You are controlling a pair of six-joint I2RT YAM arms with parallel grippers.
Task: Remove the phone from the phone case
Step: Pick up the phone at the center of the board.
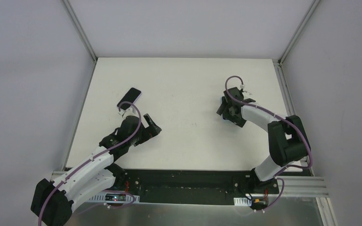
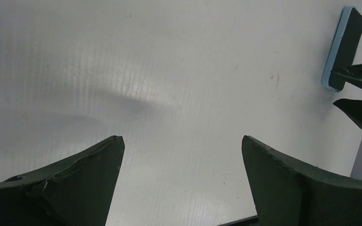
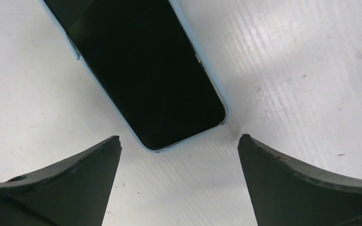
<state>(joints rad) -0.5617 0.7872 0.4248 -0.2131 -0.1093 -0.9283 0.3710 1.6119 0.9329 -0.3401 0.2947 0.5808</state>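
A phone with a black screen sits in a light blue case (image 3: 141, 70) and lies flat on the white table. In the right wrist view its near corner is just ahead of my right gripper (image 3: 179, 137), which is open, empty and not touching it. In the top view that gripper (image 1: 226, 111) hangs over the phone and hides most of it. The left wrist view shows the cased phone (image 2: 343, 47) far right, with the right gripper's fingers (image 2: 358, 75) beside it. My left gripper (image 2: 181, 137) is open and empty over bare table, at centre left in the top view (image 1: 153, 127).
A second dark, phone-shaped slab (image 1: 129, 97) lies on the table just beyond the left arm's wrist. Grey walls and metal frame rails (image 1: 81, 33) enclose the white table (image 1: 188, 84) on three sides.
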